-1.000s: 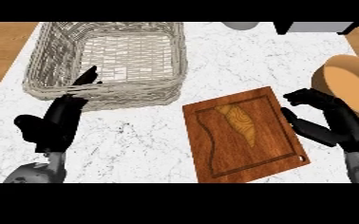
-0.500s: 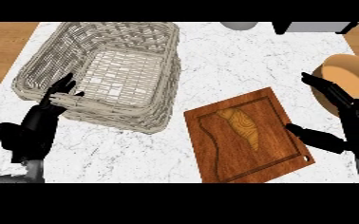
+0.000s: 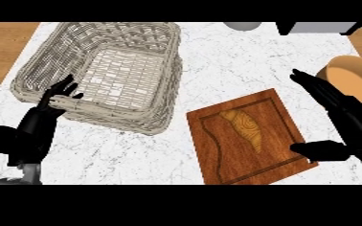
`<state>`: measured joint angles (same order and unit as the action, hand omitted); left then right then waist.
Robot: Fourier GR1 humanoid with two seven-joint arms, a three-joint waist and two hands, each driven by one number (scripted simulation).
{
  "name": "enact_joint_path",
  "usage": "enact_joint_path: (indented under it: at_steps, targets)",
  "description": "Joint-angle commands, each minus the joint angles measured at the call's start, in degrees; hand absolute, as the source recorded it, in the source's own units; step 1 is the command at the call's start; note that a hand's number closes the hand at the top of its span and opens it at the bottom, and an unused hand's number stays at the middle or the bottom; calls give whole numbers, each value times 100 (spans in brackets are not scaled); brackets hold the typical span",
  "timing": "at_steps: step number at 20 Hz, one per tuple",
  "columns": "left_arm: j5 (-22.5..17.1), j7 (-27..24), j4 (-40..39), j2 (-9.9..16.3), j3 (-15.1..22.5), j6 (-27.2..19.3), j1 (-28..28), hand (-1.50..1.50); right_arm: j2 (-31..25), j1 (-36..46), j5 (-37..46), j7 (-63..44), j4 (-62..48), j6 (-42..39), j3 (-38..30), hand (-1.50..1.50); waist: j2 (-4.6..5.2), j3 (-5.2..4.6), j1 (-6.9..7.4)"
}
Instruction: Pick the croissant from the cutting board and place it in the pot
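Marble, white with grey veins, covered the desk point(image 3: 233, 72), and bare wood showed past its left edge. A wooden cutting board point(image 3: 247, 139) lay tilted at the lower right of the desk, dark red-brown with a groove running near its rim and a lighter, golden-brown croissant lying on its middle. Only that croissant could be made out on the board.

A large woven wicker basket point(image 3: 106, 72) stood at the upper left, pale grey, with nothing visible inside it, its near right corner close to the board's upper left corner but not touching it. At the right edge of the view, part of a round tan vessel point(image 3: 346, 74) showed, cut off by the frame. Along the top edge a grey rounded object point(image 3: 243, 26) and a grey boxy object point(image 3: 322, 27) were partly in sight.

The left hand point(image 3: 53, 107) rested at the basket's near left rim, fingers straight and spread, touching or just overlapping the wicker. The right hand point(image 3: 332, 112) hung at the board's right side, fingers stretched out to the upper left, past the tan vessel, and thumb point(image 3: 318, 151) set apart over the board's lower right corner, holding nothing.
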<state>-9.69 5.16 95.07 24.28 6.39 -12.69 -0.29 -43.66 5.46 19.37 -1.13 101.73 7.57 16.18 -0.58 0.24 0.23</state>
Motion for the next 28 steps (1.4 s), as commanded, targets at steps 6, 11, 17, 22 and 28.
enact_joint_path:
  at_steps: [6, 11, 17, 22, 28]
  targets:
    - [326, 128, -448, 384, -3, 63, 297, 0, -337, 1058, 468, -2343, 172, -1950, 1037, -150, 101, -58, 282]
    - [288, 267, -569, 423, -66, 50, -51, 0, 34, 1848, 169, -3540, 53, -3215, 1509, -150, 120, -54, 256]
    - [275, 158, -693, 415, -141, 52, 110, 0, 915, 2177, -37, -4339, -312, -3736, 1866, -150, 88, -34, 94]
    - [404, 311, -355, 362, -24, -100, 284, 0, 1585, 2887, 51, -5067, -812, -4096, 1933, -150, 72, -30, 120]
    - [311, 486, -404, 497, -242, -19, 150, 0, 1794, 2738, 428, -5033, -1066, -4084, 2180, -150, 63, -25, 8]
